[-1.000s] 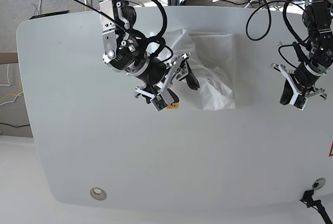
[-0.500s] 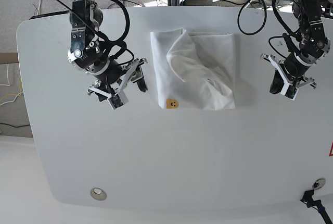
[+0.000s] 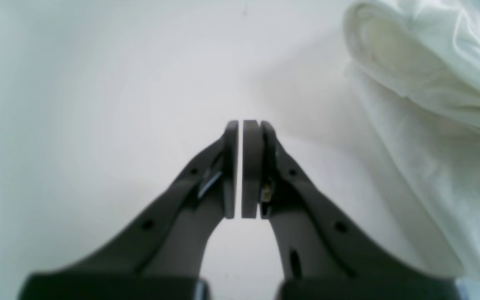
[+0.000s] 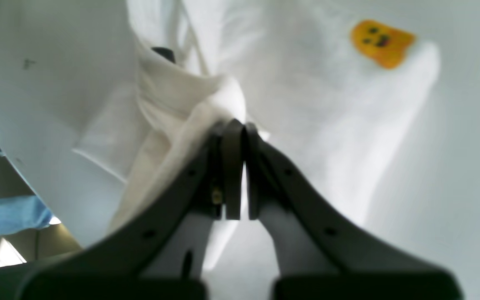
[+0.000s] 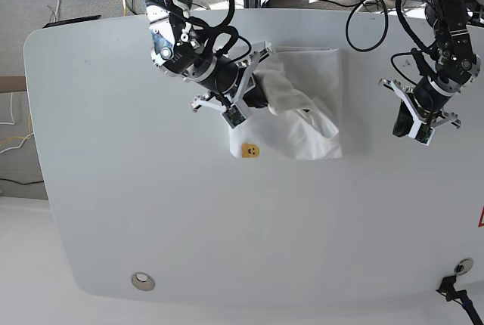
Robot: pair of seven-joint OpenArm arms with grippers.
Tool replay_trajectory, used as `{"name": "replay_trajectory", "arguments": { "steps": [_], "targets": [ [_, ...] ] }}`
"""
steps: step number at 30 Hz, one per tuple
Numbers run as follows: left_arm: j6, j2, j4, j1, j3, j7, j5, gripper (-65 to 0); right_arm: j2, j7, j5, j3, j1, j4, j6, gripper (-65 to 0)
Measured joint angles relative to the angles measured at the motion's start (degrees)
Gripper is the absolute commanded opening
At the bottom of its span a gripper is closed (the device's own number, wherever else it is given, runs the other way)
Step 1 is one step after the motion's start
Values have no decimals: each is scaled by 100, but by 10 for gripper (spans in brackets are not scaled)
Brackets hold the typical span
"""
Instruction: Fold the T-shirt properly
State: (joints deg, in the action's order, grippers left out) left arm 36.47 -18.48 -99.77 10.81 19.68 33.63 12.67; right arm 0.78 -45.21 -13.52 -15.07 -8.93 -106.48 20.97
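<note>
The right gripper (image 4: 236, 129) has its jaws pressed nearly together, only a thin slit between the pads, and its tips sit against a bunched fold of the T-shirt (image 4: 306, 104); whether cloth is caught between the pads cannot be told from the right wrist view. In the base view this gripper (image 5: 257, 98) lies over the shirt's (image 5: 306, 113) left part, with rumpled white cloth rising just beside its tip. Beyond the tips in the wrist view the cloth spreads flat toward a corner that bears the small yellow bear mark (image 4: 381, 41); a dark spot, perhaps the neck label, peeks from the folds above the gripper. The bear mark (image 5: 250, 150) shows in the base view at the shirt's near left corner, just below the gripper. The shirt lies partly folded as a rough rectangle in the far middle of the white table (image 5: 227, 227), its upper layer crumpled. The left gripper (image 3: 244, 125) is closed on nothing, its pads a hair apart, above bare tabletop, with the shirt's rolled edge (image 3: 423, 75) near it to one side. In the base view it (image 5: 408, 125) hangs well apart from the shirt.
</note>
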Motion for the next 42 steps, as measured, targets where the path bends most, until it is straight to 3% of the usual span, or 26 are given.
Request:
{"name": "replay_trajectory", "arguments": {
  "steps": [6, 10, 14, 20, 22, 25, 28, 34, 42],
  "targets": [
    [-7, 4, -216, -20, 7, 11, 7, -650, -422, 20, -17, -1086, 214, 7, -367, -650],
    [-7, 7, -273, -50, 7, -9, 17, -650, -656, 26, -7, -1290, 396, 7, -450, -650],
    [-46, 162, -426, -186, 24, 31, 0, -650, -678, -4, -17, -1207, 664, 9, -435, -650],
    [-46, 905, -697, -46, -223, 61, 68, -650, -203, 35, 57, -308, 1401, 671, -461, -650],
    [-2, 975, -776, 190, -490, 17, 227, -650, -243, 61, 26, -205, 1604, 951, -428, -650],
    [-26, 1043, -828, 516, -1099, 59, 175, -650, -286, 649, -28, -138, 1860, 1370, -404, -650],
    [-44, 1244, -822, 800, -1342, 24, 170, -650, -286, 835, 11, -149, 1954, 1926, -415, -650],
    [-72, 1023, -365, 861, -1364, -7, 20, -650, -280, 1836, -28, -157, 1956, 3091, -385, -650],
    [17, 852, 1255, -501, -1998, -365, -922, -650, 439, 2736, -170, -120, 1362, 3316, -409, -650]
  ]
}}
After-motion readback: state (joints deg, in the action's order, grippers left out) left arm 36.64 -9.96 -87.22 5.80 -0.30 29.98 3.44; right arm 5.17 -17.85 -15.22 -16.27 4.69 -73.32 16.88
